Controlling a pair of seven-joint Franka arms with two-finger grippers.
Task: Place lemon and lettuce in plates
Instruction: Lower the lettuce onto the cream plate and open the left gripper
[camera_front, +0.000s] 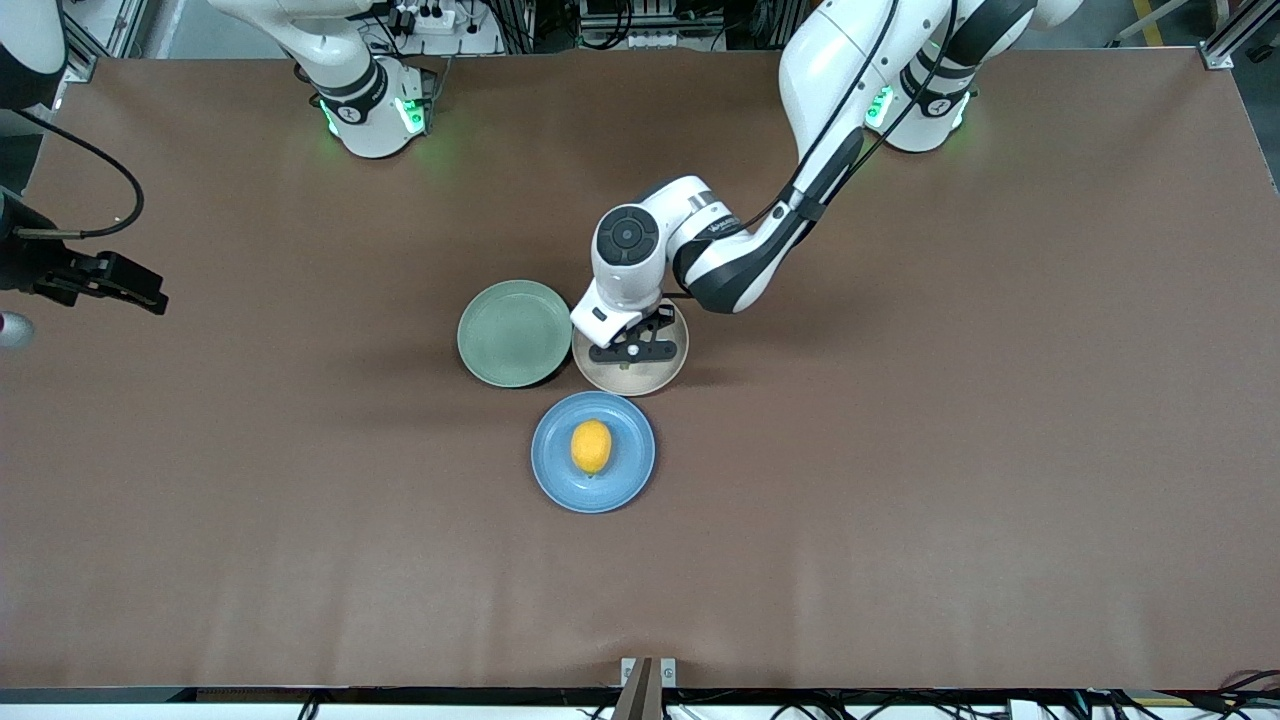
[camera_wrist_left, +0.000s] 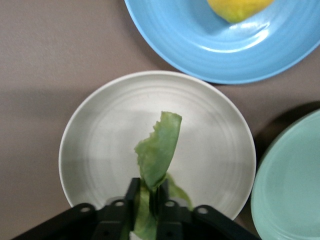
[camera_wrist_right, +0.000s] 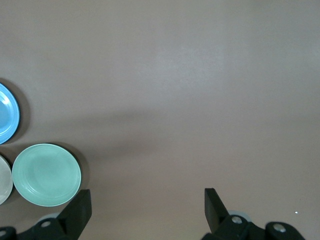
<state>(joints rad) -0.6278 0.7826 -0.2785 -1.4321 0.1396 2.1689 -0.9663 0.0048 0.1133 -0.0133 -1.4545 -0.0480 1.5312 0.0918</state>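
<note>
The yellow lemon (camera_front: 591, 446) lies in the blue plate (camera_front: 560, 475), which is nearest the front camera. My left gripper (camera_front: 632, 352) hangs low over the beige plate (camera_front: 655, 378), opening to let go of the lettuce. In the left wrist view the gripper (camera_wrist_left: 147, 187) is letting go of the green leaf (camera_wrist_left: 160, 145), which hangs over the middle of the beige plate (camera_wrist_left: 100, 130); the blue plate (camera_wrist_left: 200, 45) and lemon (camera_wrist_left: 240, 7) show beside it. My right gripper (camera_front: 135, 288) is open and empty over bare table at the right arm's end, and waits; in its wrist view the gripper (camera_wrist_right: 147, 210) has nothing in it.
A mint-green plate (camera_front: 514, 333) stands empty, touching the beige plate on the side toward the right arm's end. It also shows in the left wrist view (camera_wrist_left: 295, 185) and the right wrist view (camera_wrist_right: 46, 174). The brown table (camera_front: 900, 450) surrounds the three plates.
</note>
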